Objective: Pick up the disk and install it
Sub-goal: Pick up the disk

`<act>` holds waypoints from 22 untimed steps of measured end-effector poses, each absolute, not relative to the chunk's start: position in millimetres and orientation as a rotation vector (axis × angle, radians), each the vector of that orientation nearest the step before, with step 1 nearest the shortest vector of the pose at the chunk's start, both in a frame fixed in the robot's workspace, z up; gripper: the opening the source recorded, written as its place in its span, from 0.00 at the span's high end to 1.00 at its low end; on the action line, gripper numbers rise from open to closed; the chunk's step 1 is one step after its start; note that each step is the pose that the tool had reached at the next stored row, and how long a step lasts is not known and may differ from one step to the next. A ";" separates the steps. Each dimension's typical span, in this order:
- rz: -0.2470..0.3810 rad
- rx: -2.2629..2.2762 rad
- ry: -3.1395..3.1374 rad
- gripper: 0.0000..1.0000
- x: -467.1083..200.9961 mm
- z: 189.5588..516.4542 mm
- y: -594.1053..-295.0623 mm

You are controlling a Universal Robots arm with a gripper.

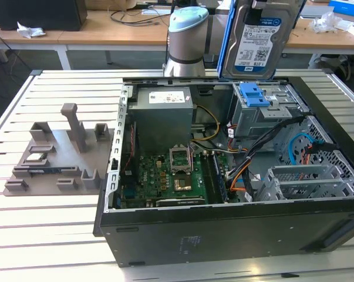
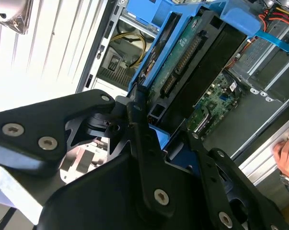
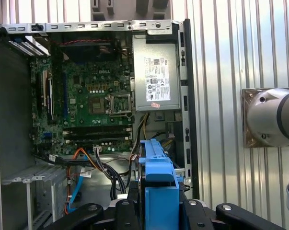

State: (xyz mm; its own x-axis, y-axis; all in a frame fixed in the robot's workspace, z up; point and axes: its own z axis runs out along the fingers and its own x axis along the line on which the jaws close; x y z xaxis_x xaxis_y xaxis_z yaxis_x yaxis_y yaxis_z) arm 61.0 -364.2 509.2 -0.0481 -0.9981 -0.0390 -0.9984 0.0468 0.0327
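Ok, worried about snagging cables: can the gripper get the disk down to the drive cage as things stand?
Probably yes. The gripper holds the disk upright over the drive cage, with open air between; the cables run lower, beside the cage.

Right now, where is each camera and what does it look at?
Exterior view: off the arm, looks down into the open computer case; arm behind, disk above.
First wrist view: on the wrist, faces down into the case; tool shows, gripping the disk.
Second wrist view: on the wrist, close along the tool and disk.
All three share disk and case.
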 end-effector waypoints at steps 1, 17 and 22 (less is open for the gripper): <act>0.079 -2.163 2.269 0.63 61.0 509.0 -364.2; 0.079 -2.163 2.269 0.63 61.4 506.0 -365.7; 0.079 -2.163 2.269 0.63 61.6 505.1 -366.7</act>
State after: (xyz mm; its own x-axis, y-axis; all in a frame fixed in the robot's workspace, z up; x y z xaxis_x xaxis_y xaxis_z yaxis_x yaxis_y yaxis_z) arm 61.6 -366.7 505.1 -0.0481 -0.9981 -0.0389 -0.9984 0.0469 0.0327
